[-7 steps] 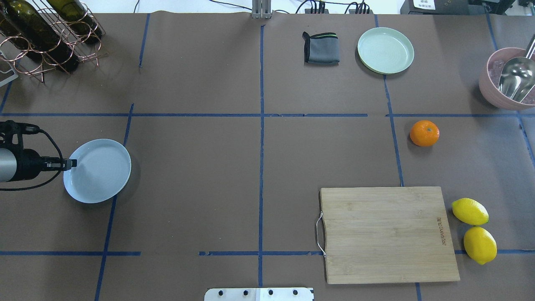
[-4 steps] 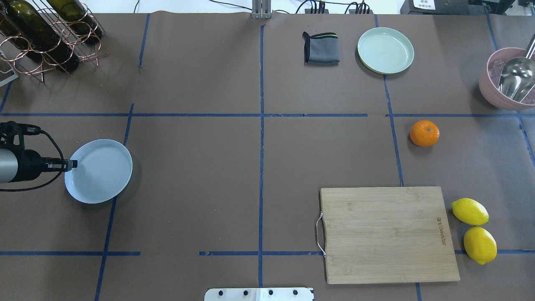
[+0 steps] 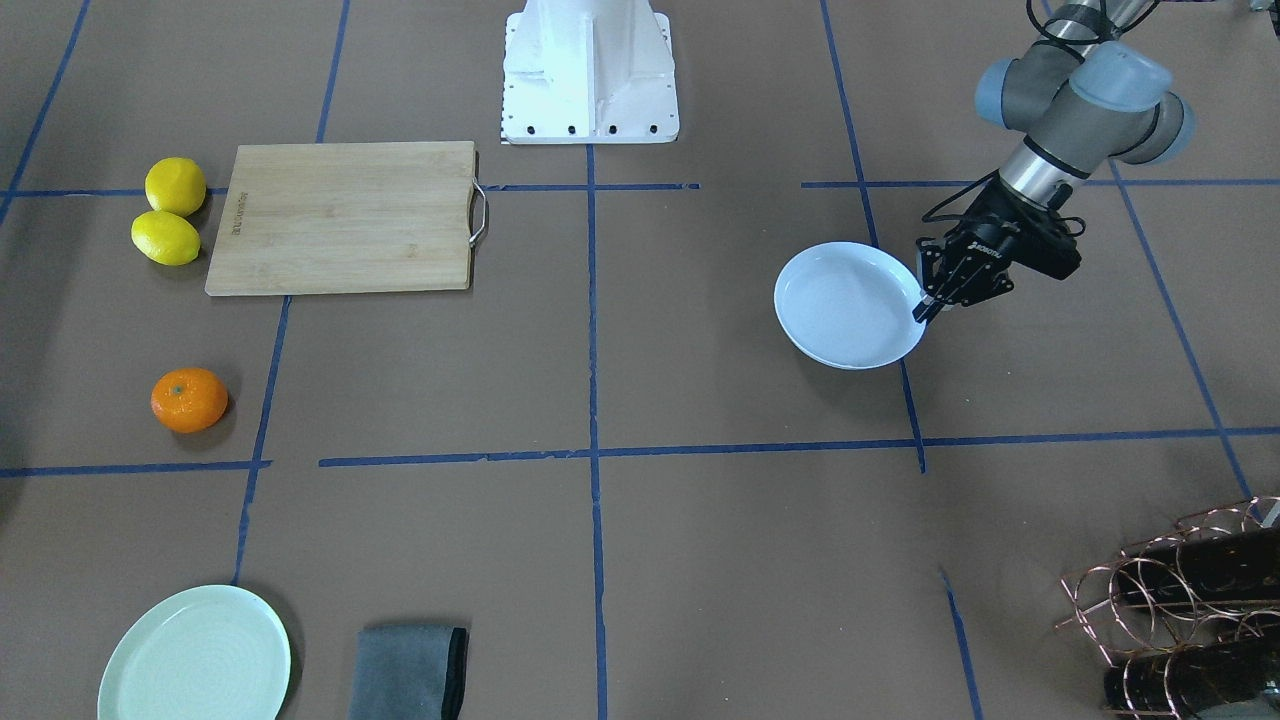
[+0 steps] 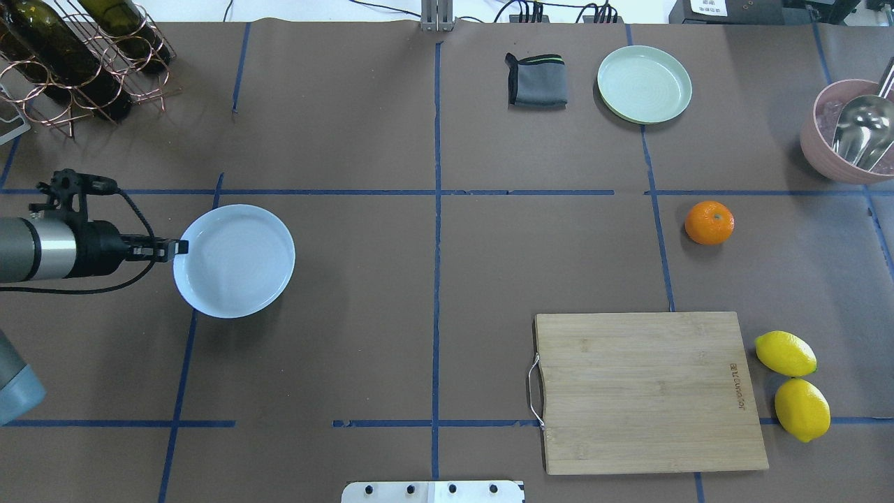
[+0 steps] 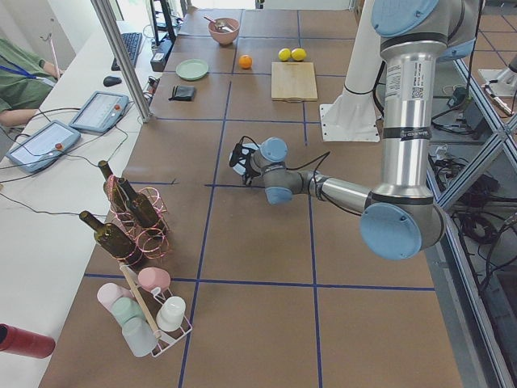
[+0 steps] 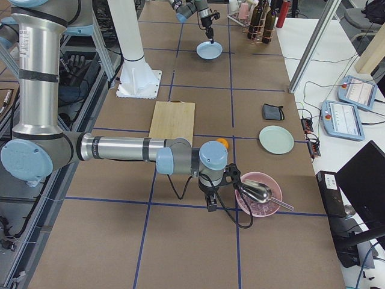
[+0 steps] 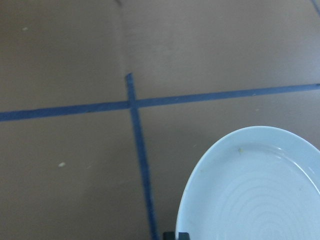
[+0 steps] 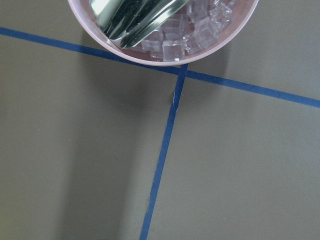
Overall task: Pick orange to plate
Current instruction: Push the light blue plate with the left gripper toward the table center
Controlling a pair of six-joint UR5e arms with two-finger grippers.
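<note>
The orange (image 4: 709, 222) rests on the brown paper at the right, far from my left arm; in the front-facing view the orange (image 3: 188, 400) shows at the left. On the left side, the pale bluish-white plate (image 4: 234, 260) is gripped at its left rim by my left gripper (image 4: 178, 246), which is shut on it. The left wrist view shows the plate (image 7: 260, 195) at lower right. My right gripper (image 6: 210, 203) shows only in the exterior right view, beside the pink bowl, and I cannot tell its state.
A mint-green plate (image 4: 644, 84) and a folded grey cloth (image 4: 536, 80) lie at the back. A pink bowl (image 4: 824, 157) with ice and a metal scoop stands far right. A cutting board (image 4: 649, 391) and two lemons (image 4: 786, 353) sit front right. A wine rack (image 4: 77, 56) is back left.
My left gripper has carried the plate to the right and a little farther from the robot. The orange has not moved.
</note>
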